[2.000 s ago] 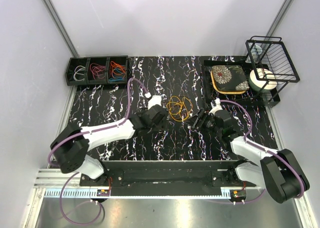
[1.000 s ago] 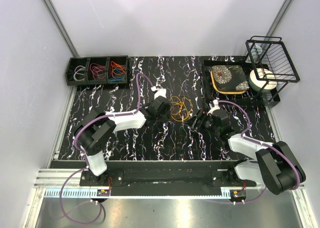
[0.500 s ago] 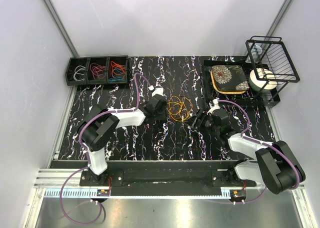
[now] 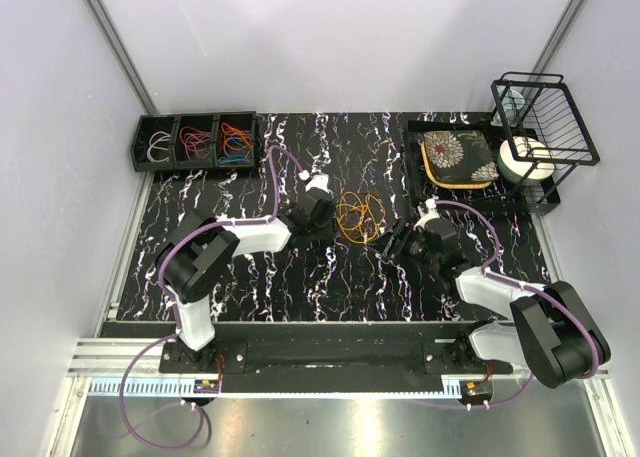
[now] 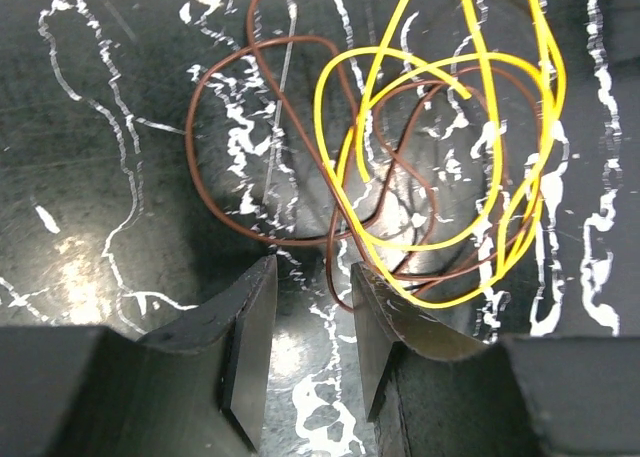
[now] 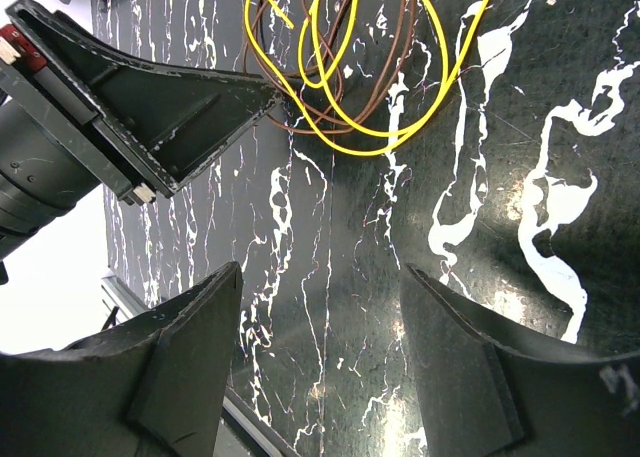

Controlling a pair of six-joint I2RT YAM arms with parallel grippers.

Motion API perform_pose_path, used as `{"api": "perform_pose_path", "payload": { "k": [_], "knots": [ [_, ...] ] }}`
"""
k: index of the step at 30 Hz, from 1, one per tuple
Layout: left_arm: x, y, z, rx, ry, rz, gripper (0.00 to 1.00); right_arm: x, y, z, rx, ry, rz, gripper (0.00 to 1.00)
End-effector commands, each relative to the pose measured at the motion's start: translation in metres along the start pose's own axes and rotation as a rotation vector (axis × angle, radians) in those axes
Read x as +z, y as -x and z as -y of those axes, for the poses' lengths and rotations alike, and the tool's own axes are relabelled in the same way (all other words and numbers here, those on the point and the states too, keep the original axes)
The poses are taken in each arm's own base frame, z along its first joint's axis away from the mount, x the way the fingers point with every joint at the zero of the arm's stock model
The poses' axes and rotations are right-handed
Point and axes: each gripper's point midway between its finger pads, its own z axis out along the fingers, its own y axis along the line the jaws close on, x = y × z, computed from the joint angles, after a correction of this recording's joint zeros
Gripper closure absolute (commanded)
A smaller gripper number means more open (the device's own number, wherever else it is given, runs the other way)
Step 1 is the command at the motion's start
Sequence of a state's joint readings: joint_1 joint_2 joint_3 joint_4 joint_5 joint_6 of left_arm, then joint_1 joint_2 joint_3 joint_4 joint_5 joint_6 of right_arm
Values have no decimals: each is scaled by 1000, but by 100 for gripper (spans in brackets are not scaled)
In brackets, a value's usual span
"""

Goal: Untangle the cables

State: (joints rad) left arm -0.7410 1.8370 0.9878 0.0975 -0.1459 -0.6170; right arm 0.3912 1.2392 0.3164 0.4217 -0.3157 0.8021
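Cables (image 4: 357, 217) — yellow, brown, tangled; left hand (image 5: 312, 277) part-open at their edge, right hand (image 6: 322, 277) agape — empty

Cables (image 4: 356, 217) on table (image 4: 250, 272), between left hand (image 5: 312, 277) and right hand (image 6: 320, 270)

No lettering, number, brand or sign can be read in any view, neither on the counter (image 4: 330, 147) nor on anything standing on it.
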Motion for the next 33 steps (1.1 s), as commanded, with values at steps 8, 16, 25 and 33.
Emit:
{"api": "perform_pose_path", "payload": {
  "k": [8, 16, 25, 33],
  "knots": [
    [-3, 21, 20, 1, -86, 75, 62, 3, 16, -18, -19, 54, 37, 30],
    [0, 20, 18, 1, -77, 69, 64, 3, 16, -18, -21, 54, 35, 30],
    [14, 20, 22, 0, -75, 59, 73, 3, 17, -18, -20, 53, 37, 30],
    [21, 21, 26, -1, -79, 54, 97, 3, 16, -18, -19, 54, 35, 30]
  ]
}}
